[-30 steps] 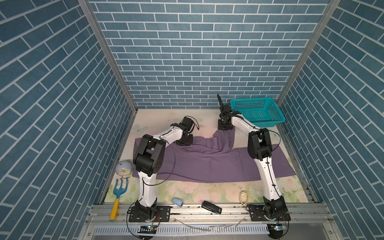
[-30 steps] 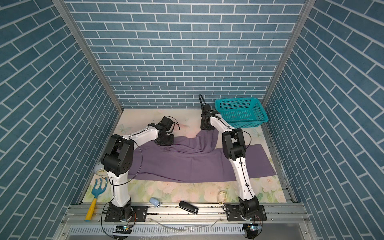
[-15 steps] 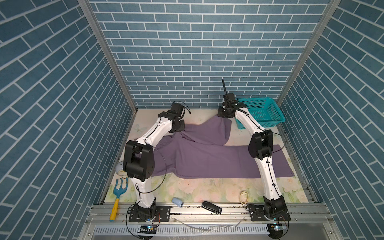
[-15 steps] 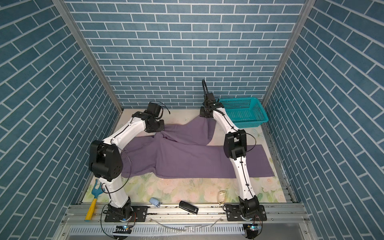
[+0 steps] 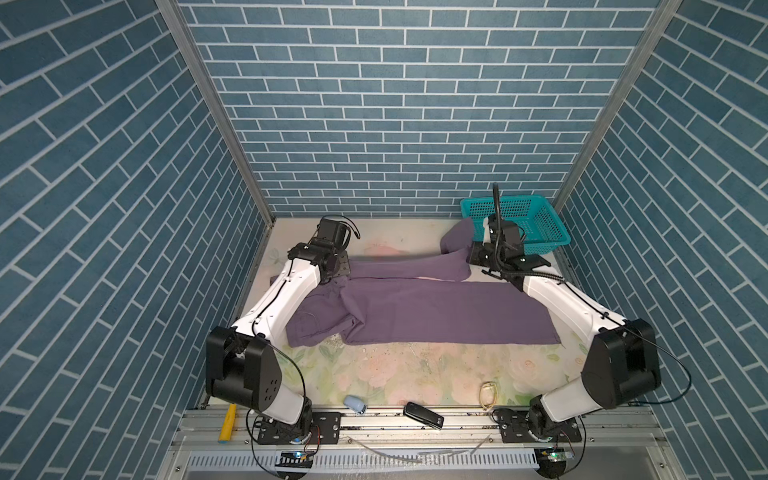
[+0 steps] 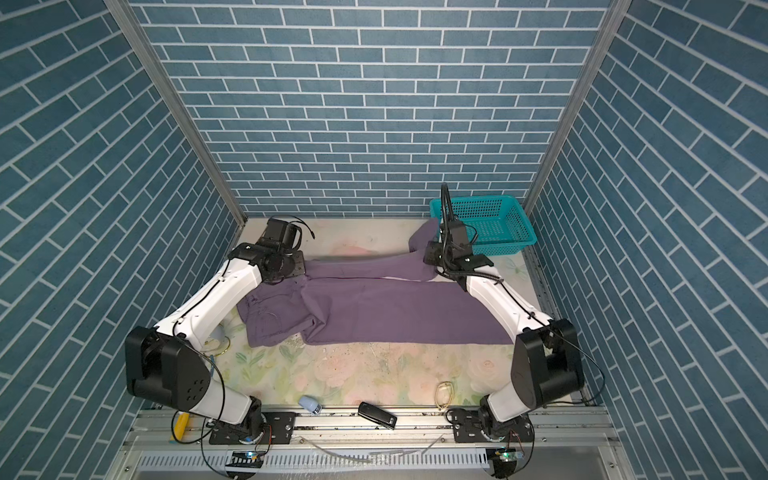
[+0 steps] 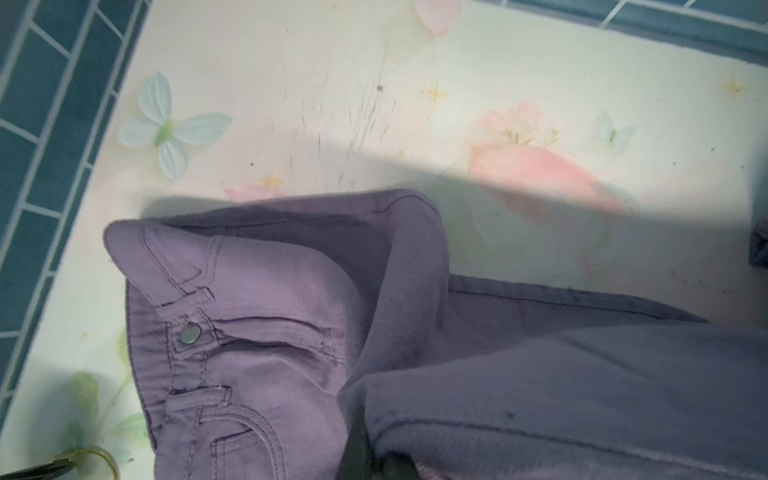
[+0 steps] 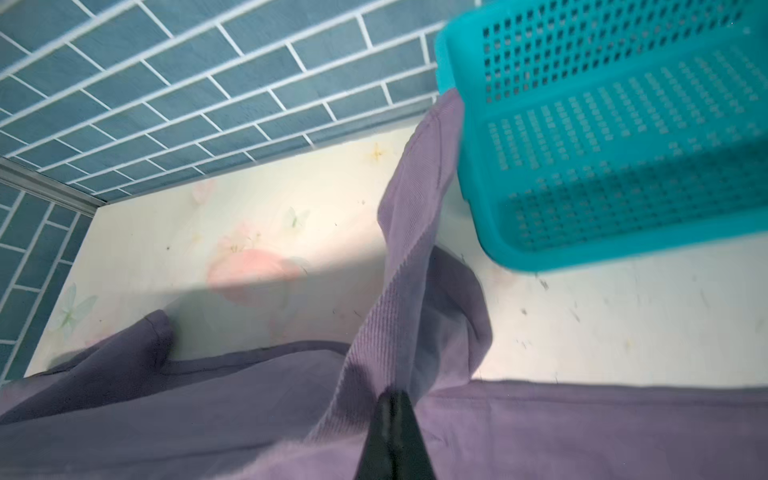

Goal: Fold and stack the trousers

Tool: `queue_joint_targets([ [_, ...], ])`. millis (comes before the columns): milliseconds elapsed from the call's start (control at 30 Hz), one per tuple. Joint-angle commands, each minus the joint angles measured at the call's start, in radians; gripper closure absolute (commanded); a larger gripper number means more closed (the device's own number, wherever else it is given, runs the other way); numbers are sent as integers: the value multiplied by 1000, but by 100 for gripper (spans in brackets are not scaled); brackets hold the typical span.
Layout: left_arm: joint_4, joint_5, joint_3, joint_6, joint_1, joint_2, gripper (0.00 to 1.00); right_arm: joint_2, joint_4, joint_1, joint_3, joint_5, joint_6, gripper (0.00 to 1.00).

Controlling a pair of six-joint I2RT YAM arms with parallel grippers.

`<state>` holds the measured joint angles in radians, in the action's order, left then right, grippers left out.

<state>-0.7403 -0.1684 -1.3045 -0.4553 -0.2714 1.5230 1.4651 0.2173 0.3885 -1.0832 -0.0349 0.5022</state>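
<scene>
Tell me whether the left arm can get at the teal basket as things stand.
Probably not. The left gripper is shut on the trousers at the far left; the teal basket sits in the far right corner, with the right gripper, shut on the trousers, in between.

purple trousers partly lifted by both grippers, teal basket

Both top views are bright, evenly lit from overhead and sharp, with wide-angle stretch toward the edges, while the wrist views are softer: a broad shadow bands the floral mat and darkens half the trousers, and the teal basket is blurred.
</scene>
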Motion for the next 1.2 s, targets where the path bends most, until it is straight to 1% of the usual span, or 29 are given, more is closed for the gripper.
queue_joint_targets([
  [0,-21,24,41,-47,8,-1,100,-117,-33,-4,198,-102,85,100],
  [100,-20,62,115,-72,8,-16,100,-213,-7,-8,352,-155,137,100],
  [267,94,213,367,-112,6,-74,100,-333,96,-31,529,-252,268,100],
  [333,141,266,468,-126,0,-80,100,-374,109,-55,569,-262,297,100],
  [400,164,286,537,-143,-11,-82,100,-403,108,-73,582,-270,311,100],
  [467,181,296,582,-155,-21,-87,100,-399,94,-81,557,-266,297,100],
  [533,187,293,599,-153,-22,-88,100,-339,81,-82,490,-222,254,90],
  [633,167,279,577,-141,-22,-77,100,-174,97,-79,330,-103,170,63],
  [667,163,283,568,-137,-21,-75,100,-117,102,-80,280,-65,150,56],
  [700,161,286,563,-135,-22,-78,100,-78,97,-80,245,-35,139,52],
  [733,162,291,559,-134,-22,-83,93,-35,85,-80,213,-8,131,49],
  [767,161,294,557,-133,-22,-92,83,-1,65,-80,187,13,131,47],
  [867,163,297,565,-129,-22,-134,55,74,-4,-79,136,63,136,46],
  [900,164,296,567,-127,-22,-146,48,97,-16,-79,121,76,137,46],
  [933,163,292,567,-118,-22,-154,44,127,-22,-79,102,92,138,46],
  [1000,150,283,562,-106,-22,-156,43,184,-23,-79,63,116,134,50],
  [1033,142,279,557,-102,-22,-149,43,212,-21,-79,44,147,134,51],
  [1167,153,309,556,-108,-20,-117,43,290,-54,-78,13,193,149,53],
])
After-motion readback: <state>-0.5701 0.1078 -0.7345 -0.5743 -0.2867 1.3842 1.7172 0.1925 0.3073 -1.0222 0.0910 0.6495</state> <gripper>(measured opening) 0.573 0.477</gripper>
